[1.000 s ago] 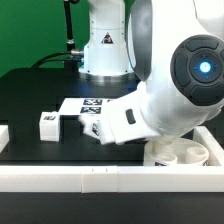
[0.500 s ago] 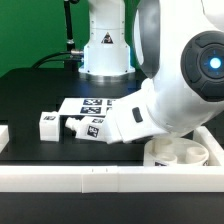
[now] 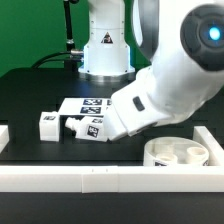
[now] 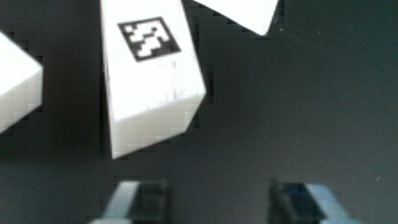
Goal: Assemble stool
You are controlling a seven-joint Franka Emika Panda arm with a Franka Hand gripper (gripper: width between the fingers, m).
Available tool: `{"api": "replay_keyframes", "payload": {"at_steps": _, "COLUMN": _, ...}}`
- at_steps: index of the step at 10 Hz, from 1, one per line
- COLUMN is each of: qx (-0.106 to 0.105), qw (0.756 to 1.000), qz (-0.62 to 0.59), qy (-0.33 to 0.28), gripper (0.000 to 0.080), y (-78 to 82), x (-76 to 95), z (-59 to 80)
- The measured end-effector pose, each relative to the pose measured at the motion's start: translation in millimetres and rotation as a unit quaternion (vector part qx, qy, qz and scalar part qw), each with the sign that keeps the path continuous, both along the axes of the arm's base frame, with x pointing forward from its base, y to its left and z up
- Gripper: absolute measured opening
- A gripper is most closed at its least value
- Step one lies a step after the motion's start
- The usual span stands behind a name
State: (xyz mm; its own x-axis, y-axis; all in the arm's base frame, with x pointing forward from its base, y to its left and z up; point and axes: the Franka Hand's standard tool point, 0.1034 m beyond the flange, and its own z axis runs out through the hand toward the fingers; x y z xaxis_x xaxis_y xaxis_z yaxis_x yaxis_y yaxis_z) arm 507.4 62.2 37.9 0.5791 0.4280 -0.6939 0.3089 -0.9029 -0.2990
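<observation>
Just behind the front rail (image 3: 90, 178) sits the round seat (image 3: 178, 160); to the exterior view's left of the seat lie a tagged leg (image 3: 88, 127) and, farther from it, a second leg (image 3: 48, 124); the gripper (image 4: 217, 192), fingers (image 4: 139, 203) nearly closed and holding nothing, is near the tagged leg; the marker board (image 3: 88, 103) lies beyond.

Black table (image 3: 30, 85) carries legs (image 3: 48, 124), seat (image 3: 180, 154), marker board (image 3: 88, 103), border rails (image 3: 100, 179).

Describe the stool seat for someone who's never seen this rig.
Start at the black table, then go to its near corner at the exterior view's right, just inside the white border rail. The seat lies there: the only round part, with sockets in its top, while the legs are blocky and tagged.
</observation>
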Motion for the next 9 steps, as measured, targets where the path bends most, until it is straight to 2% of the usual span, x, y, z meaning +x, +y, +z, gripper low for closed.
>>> {"api": "replay_keyframes", "payload": {"at_steps": 1, "qx": -0.001, "qw": 1.0, "qz": 0.0, "qy": 0.001, "gripper": 0.0447, "y": -2.0, "x": -9.4, "z": 5.8}}
{"api": "replay_keyframes", "payload": {"at_steps": 2, "qx": -0.001, "qw": 1.0, "qz": 0.0, "qy": 0.003, "gripper": 0.0447, "y": -1.8, "x": -10.9, "z": 4.5}}
{"api": "replay_keyframes", "payload": {"at_steps": 3, "qx": -0.001, "qw": 1.0, "qz": 0.0, "qy": 0.004, "gripper": 0.0606, "y": -1.6, "x": -11.0, "z": 3.9}}
{"api": "replay_keyframes", "payload": {"at_steps": 6, "qx": -0.001, "qw": 1.0, "qz": 0.0, "qy": 0.004, "gripper": 0.0648, "y": -2.0, "x": -11.5, "z": 3.2}}
{"api": "replay_keyframes", "payload": {"at_steps": 7, "qx": -0.012, "qw": 1.0, "qz": -0.009, "qy": -0.011, "gripper": 0.0648, "y": -5.9, "x": -11.1, "z": 3.6}}
{"api": "replay_keyframes", "payload": {"at_steps": 8, "qx": -0.025, "qw": 0.999, "qz": -0.02, "qy": -0.028, "gripper": 0.0649, "y": -10.5, "x": -18.2, "z": 6.9}}
{"api": "replay_keyframes", "payload": {"at_steps": 9, "qx": -0.05, "qw": 0.998, "qz": -0.03, "qy": -0.036, "gripper": 0.0649, "y": -13.7, "x": -29.8, "z": 8.3}}
